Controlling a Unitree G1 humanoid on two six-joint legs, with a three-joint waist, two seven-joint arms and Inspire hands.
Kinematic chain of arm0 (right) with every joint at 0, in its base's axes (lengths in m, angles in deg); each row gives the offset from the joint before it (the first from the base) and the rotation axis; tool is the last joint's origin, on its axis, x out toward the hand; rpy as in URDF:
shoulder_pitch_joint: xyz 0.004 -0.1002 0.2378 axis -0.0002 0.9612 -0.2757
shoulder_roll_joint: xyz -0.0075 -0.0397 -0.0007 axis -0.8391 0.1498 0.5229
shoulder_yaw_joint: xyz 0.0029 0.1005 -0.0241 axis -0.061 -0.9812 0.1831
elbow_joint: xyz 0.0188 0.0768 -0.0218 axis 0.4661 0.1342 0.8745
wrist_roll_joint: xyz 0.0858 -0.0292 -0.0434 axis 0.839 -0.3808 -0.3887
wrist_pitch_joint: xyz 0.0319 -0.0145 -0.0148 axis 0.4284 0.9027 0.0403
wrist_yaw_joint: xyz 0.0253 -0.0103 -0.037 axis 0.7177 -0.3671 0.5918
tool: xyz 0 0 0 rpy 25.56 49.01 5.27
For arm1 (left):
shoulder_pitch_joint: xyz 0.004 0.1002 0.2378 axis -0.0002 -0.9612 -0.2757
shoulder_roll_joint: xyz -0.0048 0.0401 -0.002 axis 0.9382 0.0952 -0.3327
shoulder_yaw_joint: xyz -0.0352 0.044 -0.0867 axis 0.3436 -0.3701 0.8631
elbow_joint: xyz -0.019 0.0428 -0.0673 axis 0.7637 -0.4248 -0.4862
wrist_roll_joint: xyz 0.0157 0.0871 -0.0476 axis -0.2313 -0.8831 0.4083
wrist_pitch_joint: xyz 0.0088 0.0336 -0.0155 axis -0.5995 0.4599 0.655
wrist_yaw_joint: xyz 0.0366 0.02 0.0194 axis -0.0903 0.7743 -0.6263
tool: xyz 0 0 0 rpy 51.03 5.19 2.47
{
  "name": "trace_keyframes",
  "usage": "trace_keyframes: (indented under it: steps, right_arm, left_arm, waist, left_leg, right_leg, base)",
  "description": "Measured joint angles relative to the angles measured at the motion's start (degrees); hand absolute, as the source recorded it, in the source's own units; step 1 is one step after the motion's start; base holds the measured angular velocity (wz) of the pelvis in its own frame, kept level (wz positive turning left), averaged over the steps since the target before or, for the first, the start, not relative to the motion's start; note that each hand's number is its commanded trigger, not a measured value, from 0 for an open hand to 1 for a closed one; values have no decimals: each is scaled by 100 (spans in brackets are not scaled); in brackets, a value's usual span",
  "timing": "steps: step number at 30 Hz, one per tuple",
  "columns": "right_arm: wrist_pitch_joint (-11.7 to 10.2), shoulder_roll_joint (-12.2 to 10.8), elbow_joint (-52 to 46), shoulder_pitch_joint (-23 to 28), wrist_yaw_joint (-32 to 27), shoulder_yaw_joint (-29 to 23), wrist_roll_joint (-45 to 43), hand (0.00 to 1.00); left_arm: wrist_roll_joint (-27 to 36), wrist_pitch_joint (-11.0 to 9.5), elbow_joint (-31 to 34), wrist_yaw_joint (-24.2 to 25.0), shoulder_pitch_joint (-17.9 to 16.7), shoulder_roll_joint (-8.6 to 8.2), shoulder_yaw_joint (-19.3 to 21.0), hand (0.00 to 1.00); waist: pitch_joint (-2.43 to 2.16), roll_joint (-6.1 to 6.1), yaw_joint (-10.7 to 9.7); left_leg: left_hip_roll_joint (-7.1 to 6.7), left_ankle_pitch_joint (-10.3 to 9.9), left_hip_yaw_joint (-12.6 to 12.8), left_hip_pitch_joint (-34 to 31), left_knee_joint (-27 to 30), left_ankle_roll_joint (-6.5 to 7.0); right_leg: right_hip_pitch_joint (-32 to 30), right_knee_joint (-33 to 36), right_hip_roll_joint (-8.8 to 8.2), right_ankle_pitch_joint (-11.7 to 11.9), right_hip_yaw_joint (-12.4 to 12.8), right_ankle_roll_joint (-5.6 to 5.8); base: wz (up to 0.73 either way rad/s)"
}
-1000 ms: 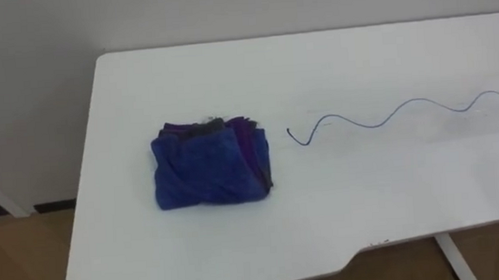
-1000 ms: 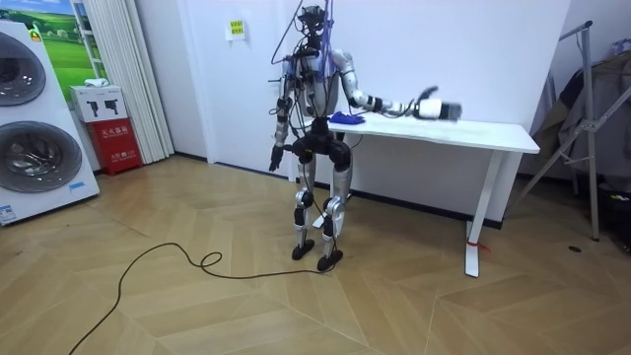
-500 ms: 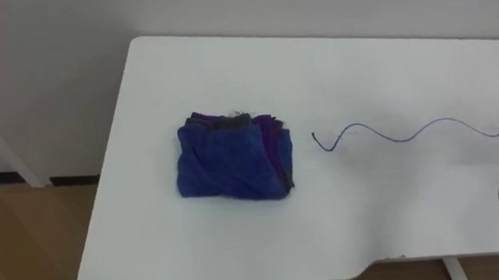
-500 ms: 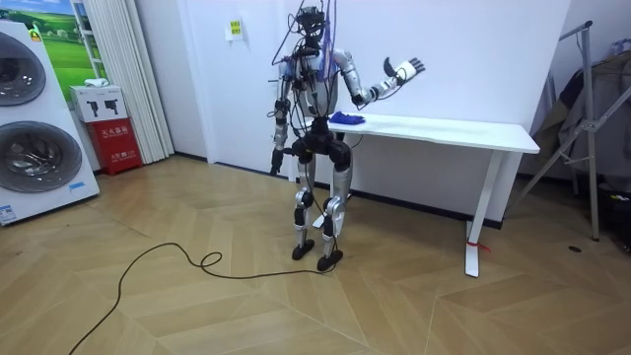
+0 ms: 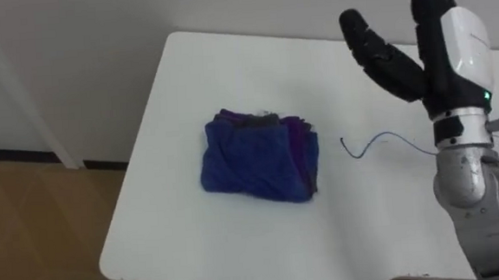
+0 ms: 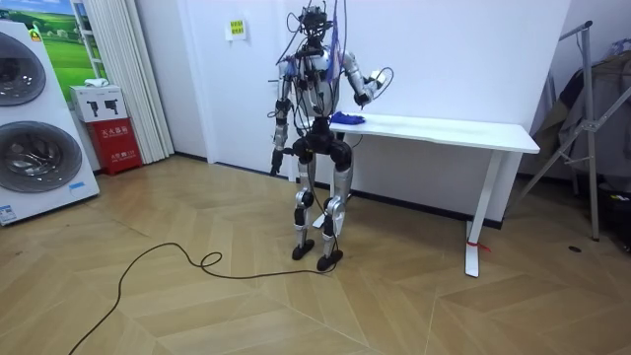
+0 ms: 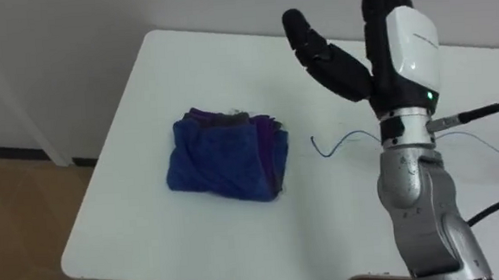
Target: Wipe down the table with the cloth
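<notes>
A folded blue and purple cloth (image 5: pixel 259 161) lies near the left end of the white table (image 5: pixel 219 64), with no hand on it. Just right of the cloth a thin wavy blue line (image 5: pixel 380 141) runs across the tabletop. My right hand (image 5: pixel 427 60) is raised above the table to the right of the cloth, open, fingers straight and spread, holding nothing. In the room view I stand at the table's end by the cloth (image 6: pixel 345 118), right hand (image 6: pixel 375 81) lifted near shoulder height, left hand (image 6: pixel 275 158) hanging at my side.
The table's left and near edges drop to wooden floor (image 5: pixel 29 232). A white wall runs behind the table. In the room view, washing machines (image 6: pixel 35 118) and a red box (image 6: pixel 116 133) stand far to the room view's left, and a metal rack (image 6: pixel 592 128) to its right.
My right arm swung from stretched out over the table up and back toward my body, bringing the hand into the eye view. The camera turned, so the cloth sits further right in view.
</notes>
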Motion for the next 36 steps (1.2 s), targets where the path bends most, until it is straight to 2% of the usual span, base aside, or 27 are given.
trace_keyframes:
  steps: [2,7,9,15,16,21,23,26,27,28,29,30,31,32,33,34,35,36]
  right_arm:
    - [3,-15,2,-2,138,183,-179,0]
    - [25,-42,370,-87,557,845,-311,0]
    - [32,-45,461,-91,725,957,-314,0]
    - [22,-47,961,-94,903,1030,-371,0]
    - [20,-47,1079,-93,907,1047,-439,0]
    - [22,-46,1481,-87,919,1047,-1002,0]
    - [7,-43,1491,-77,915,1047,-1182,0]
    - [-89,-23,1546,4,843,1047,-1551,0]
    - [-176,-23,1599,16,771,1048,-1693,0]
    - [-270,-42,1631,9,703,1049,-1822,0]
    - [-343,-43,1622,-14,683,1064,-1890,0]
    - [-429,-16,1616,15,565,1142,-2069,0]
    - [-401,-8,1709,113,467,1240,-2106,0]
    - [-369,-22,1768,176,457,1241,-2107,0]
    - [-310,-23,1887,213,454,1232,-2111,0]
    - [-231,-25,1932,221,446,1223,-2180,0]
    - [-222,-55,1960,232,439,1228,-2226,0]
    - [-258,-80,1960,257,381,1235,-2338,0]
  left_arm:
    - [-17,-22,-5,23,43,2,-25,0]
    - [-54,-22,8,43,170,7,-251,0]
    - [-38,-23,24,23,205,11,-305,0]
    - [81,-86,24,-4,312,22,-455,0]
    - [153,-100,13,-4,309,22,-456,0]
    - [144,-121,122,0,245,23,-441,0]
    - [144,-122,203,0,240,32,-448,0]
    - [144,-210,255,-1,293,73,-453,0]
    - [146,-278,255,-1,299,73,-462,0]
    - [122,-344,256,-8,309,111,-444,0]
    - [105,-369,255,-6,311,138,-419,0]
    - [1,-381,198,-3,298,156,-372,0]
    - [-42,-396,98,10,270,185,-362,0]
    - [-39,-403,67,19,292,180,-368,0]
    - [-31,-444,81,41,320,177,-422,0]
    - [-41,-497,114,45,354,177,-494,0]
    - [-42,-511,113,40,343,185,-520,0]
    - [-46,-492,103,30,307,163,-572,0]
  waist:
    - [22,-15,71]
    - [15,-64,85]
    - [7,-84,118]
    - [26,-85,219]
    - [39,-67,211]
    - [41,-65,226]
    - [62,-31,222]
    - [73,2,232]
    - [93,74,237]
    - [81,87,307]
    - [74,56,348]
    - [18,40,324]
    - [23,20,155]
    - [25,5,108]
    - [31,-34,40]
    - [31,-98,63]
    - [12,-149,94]
    - [0,-140,138]
  left_leg:
    - [-1,0,-17,-24,-4,0]
    - [-17,0,-131,-2,-9,0]
    - [-16,0,-150,-3,-21,0]
    - [-19,0,-244,0,-65,0]
    - [-22,0,-274,5,-65,0]
    - [-31,0,-311,-23,-71,-1]
    - [-23,1,-450,7,-69,0]
    - [33,15,-892,114,-71,-22]
    - [112,19,-1203,179,-83,-24]
    - [204,20,-1588,186,-103,-29]
    - [237,15,-1629,153,-95,-37]
    - [339,-71,-1643,91,-44,-259]
    - [418,-119,-1261,88,-29,-601]
    - [459,-101,-940,87,-78,-649]
    - [496,-39,-492,-74,-220,-663]
    - [490,264,-102,-411,-300,-398]
    - [481,395,72,-465,-248,-353]
    - [452,467,77,-339,-273,-326]
  right_leg:
    - [3,-4,2,0,-12,0]
    - [63,-90,2,15,-45,11]
    - [66,-90,5,15,-44,12]
    - [101,-104,14,15,-45,12]
    - [107,-106,14,15,-66,12]
    - [99,-171,14,15,-142,12]
    - [61,-131,29,15,-153,12]
    - [12,168,61,14,-306,13]
    - [-154,467,124,-20,-307,37]
    - [-372,254,251,-63,-151,30]
    - [-515,-124,284,51,-72,-43]
    - [-608,-378,304,641,-160,-209]
    - [-491,-339,325,695,-171,-239]
    - [-417,-340,311,694,-131,-239]
    - [-330,-351,265,692,85,-234]
    - [-324,-353,197,668,296,-194]
    - [-321,-347,150,637,333,-144]
    - [-305,-293,128,612,261,-48]
  base:
    - [2]
    - [8]
    - [9]
    - [9]
    - [10]
    - [2]
    - [3]
    - [1]
    - [-33]
    - [-56]
    - [-64]
    - [-22]
    - [10]
    - [51]
    - [46]
    - [37]
    - [17]
    - [6]
